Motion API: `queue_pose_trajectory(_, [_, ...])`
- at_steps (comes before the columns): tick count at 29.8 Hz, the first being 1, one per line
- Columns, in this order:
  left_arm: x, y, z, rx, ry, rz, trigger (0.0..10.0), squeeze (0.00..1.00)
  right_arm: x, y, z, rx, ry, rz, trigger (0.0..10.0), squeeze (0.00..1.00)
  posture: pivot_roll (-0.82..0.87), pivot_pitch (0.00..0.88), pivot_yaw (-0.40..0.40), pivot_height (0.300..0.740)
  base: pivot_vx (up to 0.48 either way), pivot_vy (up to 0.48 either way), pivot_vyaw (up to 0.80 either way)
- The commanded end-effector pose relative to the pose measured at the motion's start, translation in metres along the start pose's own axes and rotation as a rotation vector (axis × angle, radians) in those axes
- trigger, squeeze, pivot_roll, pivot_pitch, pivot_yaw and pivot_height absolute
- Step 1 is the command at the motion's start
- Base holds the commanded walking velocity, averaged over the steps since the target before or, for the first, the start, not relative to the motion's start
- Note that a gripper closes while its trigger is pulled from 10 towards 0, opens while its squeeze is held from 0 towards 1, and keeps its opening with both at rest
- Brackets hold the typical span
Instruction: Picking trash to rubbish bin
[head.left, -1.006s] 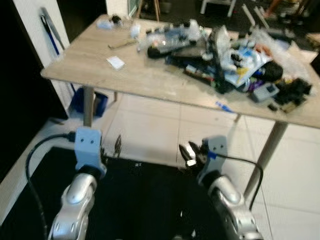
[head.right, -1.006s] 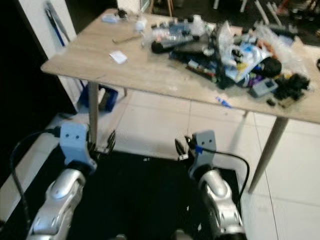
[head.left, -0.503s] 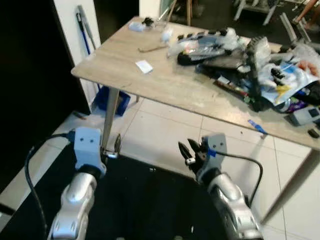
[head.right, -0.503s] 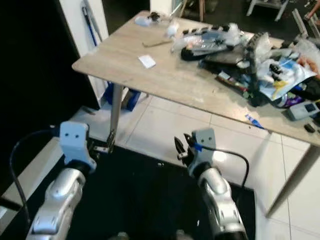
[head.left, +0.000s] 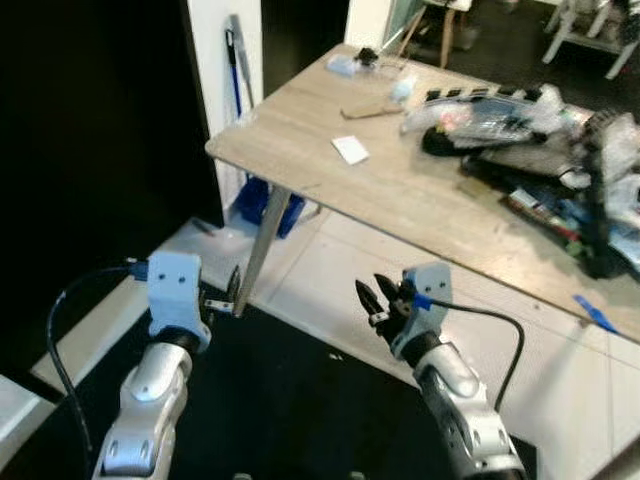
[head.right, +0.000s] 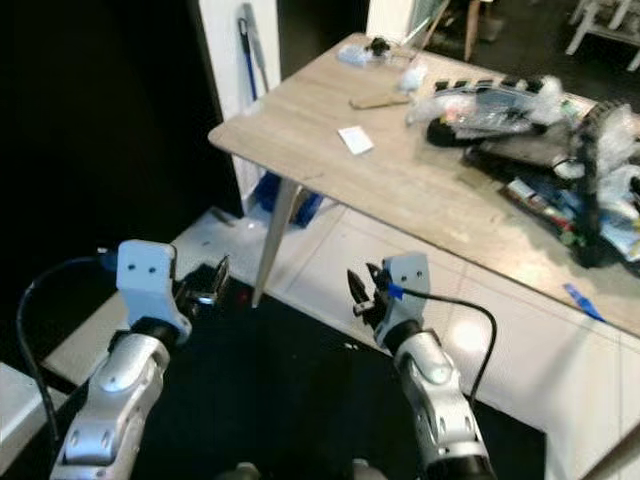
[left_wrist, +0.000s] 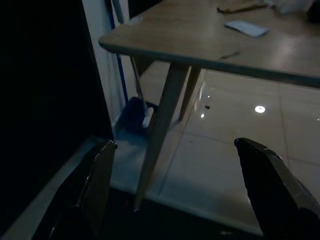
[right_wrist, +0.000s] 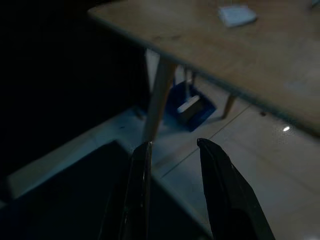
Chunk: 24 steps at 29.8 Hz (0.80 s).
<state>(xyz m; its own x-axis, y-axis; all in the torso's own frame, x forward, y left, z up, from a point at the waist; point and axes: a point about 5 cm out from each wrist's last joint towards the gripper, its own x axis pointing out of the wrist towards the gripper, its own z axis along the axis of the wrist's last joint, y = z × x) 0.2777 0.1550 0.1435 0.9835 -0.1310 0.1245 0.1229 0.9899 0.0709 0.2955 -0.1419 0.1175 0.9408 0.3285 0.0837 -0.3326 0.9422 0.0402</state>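
Both arms raised below the surface edge. Left pincer fingers wide apart, right pincer slightly apart, both empty. Trash pile on surface's far right side.

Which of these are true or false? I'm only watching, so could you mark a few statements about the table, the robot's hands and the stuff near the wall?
1. Both grippers are low, in front of the table, holding nothing. True: the left gripper and right gripper are empty.
2. A small white paper lies on the table near its corner. True.
3. The right gripper is clamped on a bottle. False: its fingers are apart, gripping nothing.
4. The table's far right part is bare. False: a clutter pile covers it.
5. A blue dustpan sits on the floor beneath the table. True.
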Motion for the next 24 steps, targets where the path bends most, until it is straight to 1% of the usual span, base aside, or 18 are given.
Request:
queue_pose_trajectory(1, [-0.001, 0.003, -0.006, 0.01, 0.024, 0.011, 10.0, 0.0, -0.001, 0.001, 0.0, 0.011, -0.009, -0.015, 10.0, 0.0, 0.01, 0.148, -0.062, 0.74, 0.27, 0.0, 0.0])
queue_pose_trajectory(2, [0.0, 0.003, -0.005, 0.01, 0.02, 0.008, 10.0, 0.0, 0.002, -0.002, 0.008, 0.003, -0.047, -0.039, 10.0, 0.0, 0.01, 0.147, -0.059, 0.74, 0.27, 0.0, 0.0])
queue_pose_trajectory(3, [0.001, 0.003, -0.005, 0.011, 0.019, 0.006, 10.0, 0.0, 0.003, -0.004, 0.012, 0.0, -0.062, -0.044, 10.0, 0.0, 0.01, 0.147, -0.057, 0.74, 0.27, 0.0, 0.0])
queue_pose_trajectory(6, [0.006, 0.003, -0.003, 0.013, 0.009, -0.005, 10.0, 0.0, 0.007, -0.006, 0.021, -0.007, -0.099, -0.049, 10.0, 0.0, 0.01, 0.148, -0.06, 0.74, 0.27, 0.0, 0.0])
queue_pose_trajectory(7, [0.006, 0.003, -0.003, 0.013, 0.009, -0.005, 10.0, 0.0, 0.007, -0.006, 0.021, -0.007, -0.099, -0.049, 10.0, 0.0, 0.01, 0.148, -0.06, 0.74, 0.27, 0.0, 0.0])
queue_pose_trajectory(8, [0.011, 0.002, 0.0, 0.013, -0.006, -0.013, 10.0, 0.0, 0.009, -0.006, 0.027, -0.032, -0.119, -0.047, 10.0, 0.0, 0.01, 0.148, -0.06, 0.74, 0.27, 0.0, 0.0])
queue_pose_trajectory(9, [0.013, 0.002, 0.001, 0.013, -0.01, -0.015, 10.0, 0.0, 0.01, -0.006, 0.029, -0.043, -0.124, -0.046, 10.0, 0.0, 0.01, 0.148, -0.06, 0.74, 0.27, 0.0, 0.0])
queue_pose_trajectory(13, [0.018, 0.002, 0.005, 0.012, -0.024, -0.022, 10.0, 0.0, 0.012, -0.007, 0.034, -0.047, -0.142, -0.052, 10.0, 0.0, 0.01, 0.149, -0.063, 0.74, 0.27, 0.0, 0.0])
queue_pose_trajectory(14, [0.025, 0.001, 0.01, 0.008, -0.044, -0.029, 10.0, 0.0, 0.013, -0.01, 0.041, -0.054, -0.168, -0.07, 10.0, 0.0, 0.01, 0.149, -0.063, 0.74, 0.27, 0.0, 0.0])
queue_pose_trajectory(16, [0.026, 0.001, 0.012, 0.004, -0.05, -0.03, 10.0, 0.0, 0.014, -0.011, 0.043, -0.057, -0.175, -0.076, 10.0, 0.0, 0.01, 0.149, -0.063, 0.74, 0.27, 0.0, 0.0])
queue_pose_trajectory(18, [0.03, 0.001, 0.017, -0.014, -0.066, -0.031, 10.0, 0.0, 0.014, -0.016, 0.045, -0.066, -0.181, -0.093, 10.0, 0.0, 0.01, 0.151, -0.06, 0.74, 0.266, 0.0, 0.0])
queue_pose_trajectory(24, [0.032, 0.004, 0.017, -0.035, -0.071, -0.018, 10.0, 0.0, 0.013, -0.017, 0.045, -0.072, -0.177, -0.098, 10.0, 0.0, 0.01, 0.151, -0.065, 0.74, 0.269, 0.0, 0.0])
